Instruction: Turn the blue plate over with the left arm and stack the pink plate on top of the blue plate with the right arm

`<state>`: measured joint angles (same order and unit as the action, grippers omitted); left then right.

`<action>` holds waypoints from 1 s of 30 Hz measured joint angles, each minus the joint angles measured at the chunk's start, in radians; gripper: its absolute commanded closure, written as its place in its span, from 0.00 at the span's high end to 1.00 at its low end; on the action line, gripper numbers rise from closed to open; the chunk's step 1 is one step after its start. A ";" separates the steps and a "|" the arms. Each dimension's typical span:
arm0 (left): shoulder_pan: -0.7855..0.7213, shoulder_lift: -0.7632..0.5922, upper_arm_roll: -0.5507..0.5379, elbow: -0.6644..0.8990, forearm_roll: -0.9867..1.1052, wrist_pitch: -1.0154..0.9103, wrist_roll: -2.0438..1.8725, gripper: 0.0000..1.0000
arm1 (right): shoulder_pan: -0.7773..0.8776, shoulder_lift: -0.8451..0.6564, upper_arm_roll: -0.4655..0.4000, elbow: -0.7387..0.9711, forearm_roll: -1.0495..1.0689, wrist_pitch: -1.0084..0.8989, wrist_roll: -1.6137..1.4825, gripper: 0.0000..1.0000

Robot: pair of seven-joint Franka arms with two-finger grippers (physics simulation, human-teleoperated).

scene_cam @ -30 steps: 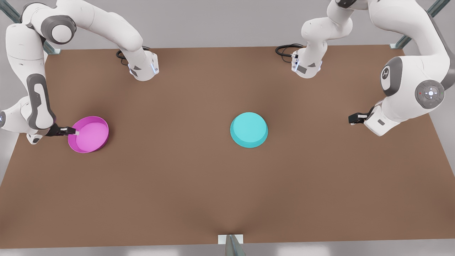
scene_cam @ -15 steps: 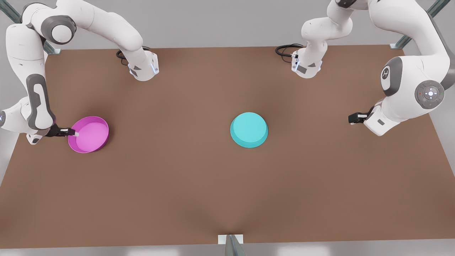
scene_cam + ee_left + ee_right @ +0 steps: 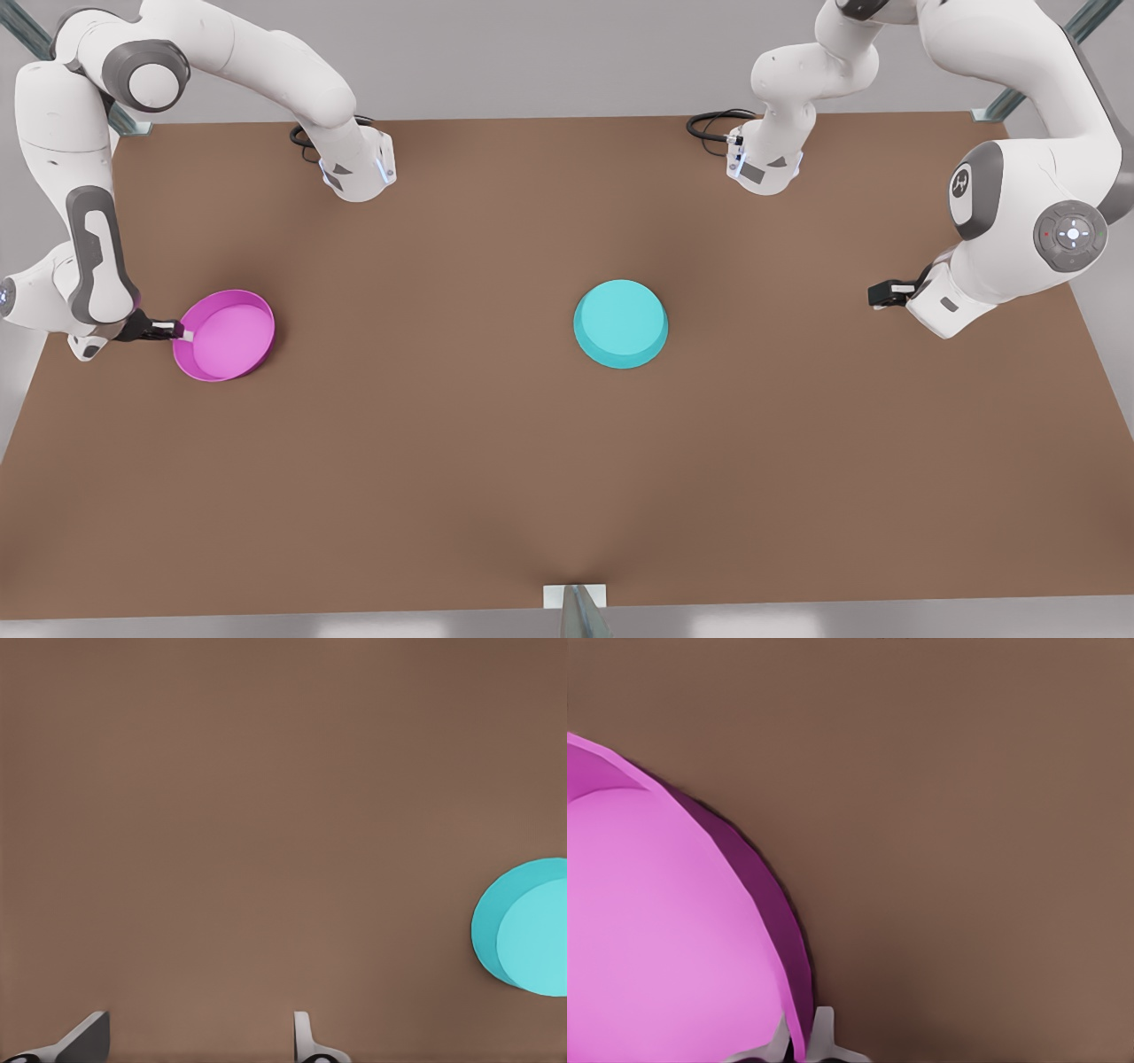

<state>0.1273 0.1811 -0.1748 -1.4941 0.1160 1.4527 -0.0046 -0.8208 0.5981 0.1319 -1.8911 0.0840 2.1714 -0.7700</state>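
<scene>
While you check stock, note: right gripper (image 3: 183, 334) at front view's left, fingers (image 3: 824, 1032) pinched on rim of pink plate (image 3: 225, 335), one inside, one outside; plate sits rim-up. Blue plate (image 3: 621, 323) lies base-up near table (image 3: 443, 461) centre, well apart from pink one, nothing touching it. Left gripper (image 3: 873, 295) waits at front view's right, clear of both plates, fingers (image 3: 306, 1041) spread wide, holding nothing. You'll see blue plate's edge in left wrist view too.
</scene>
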 measured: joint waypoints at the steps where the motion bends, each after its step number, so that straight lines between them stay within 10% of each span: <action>1: 0.000 0.000 0.000 0.000 0.000 0.000 0.000 1.00 | 0.000 -0.001 0.000 0.000 0.000 0.000 -0.002 0.21; 9: 0.000 0.000 -0.002 0.000 0.000 0.000 0.000 1.00 | 0.011 -0.025 0.009 -0.001 0.043 -0.099 0.012 0.21; 20: 0.000 0.000 -0.002 0.000 0.000 0.000 0.000 1.00 | 0.018 -0.126 0.369 -0.029 0.062 -0.230 0.228 0.21; 30: 0.000 0.000 -0.001 0.000 0.000 0.002 0.000 1.00 | 0.251 -0.119 0.646 -0.152 0.093 0.018 0.740 0.21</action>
<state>0.1278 0.1811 -0.1757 -1.4941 0.1164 1.4542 -0.0046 -0.5698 0.4793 0.7776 -2.0432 0.1767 2.1891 -0.0300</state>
